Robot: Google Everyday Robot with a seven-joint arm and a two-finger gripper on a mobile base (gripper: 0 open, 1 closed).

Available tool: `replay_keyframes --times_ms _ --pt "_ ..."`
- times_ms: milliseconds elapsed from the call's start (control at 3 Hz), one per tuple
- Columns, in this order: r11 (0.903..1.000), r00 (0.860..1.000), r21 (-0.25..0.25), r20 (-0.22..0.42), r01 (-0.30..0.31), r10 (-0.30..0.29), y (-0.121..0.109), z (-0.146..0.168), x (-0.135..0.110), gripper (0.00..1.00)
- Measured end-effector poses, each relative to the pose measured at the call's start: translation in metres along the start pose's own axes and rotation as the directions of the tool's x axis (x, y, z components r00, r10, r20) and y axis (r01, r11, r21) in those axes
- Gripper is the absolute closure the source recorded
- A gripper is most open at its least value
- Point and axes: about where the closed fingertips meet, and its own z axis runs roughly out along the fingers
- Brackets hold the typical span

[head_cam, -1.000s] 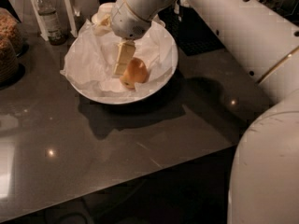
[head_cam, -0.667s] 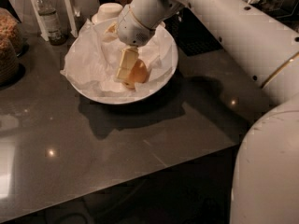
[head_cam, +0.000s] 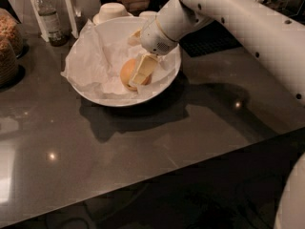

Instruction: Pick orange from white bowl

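Observation:
The orange (head_cam: 127, 73) lies in the white bowl (head_cam: 167, 78) on crumpled white paper, a little right of the bowl's middle. My gripper (head_cam: 139, 74) reaches down into the bowl from the upper right and sits right at the orange, covering its right side. The white wrist (head_cam: 162, 30) hangs above the bowl's far right rim. The right side of the orange is hidden behind the gripper.
The bowl stands on a dark glossy counter (head_cam: 143, 147). Small upturned white bowls (head_cam: 112, 11) sit behind it. A bottle (head_cam: 47, 18) and a card stand are at the back left, and jars (head_cam: 7, 46) at the left edge. My arm spans the right side.
The wrist has swung to the right and lowered slightly. The gripper has shifted from the orange's left side across to its right side. The bowl has stayed put.

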Motion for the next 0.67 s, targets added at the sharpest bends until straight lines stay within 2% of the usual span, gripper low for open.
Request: replay_keyframes --times_ms 333,667 --pt "0.9997 1.0 0.014 0.02 -0.02 0.02 -0.0017 0.0015 0.0031 0.18" --pt "1.0 0.999 0.0 0.048 -0.007 0.007 -0.0021 0.0079 -0.0057 0.18"
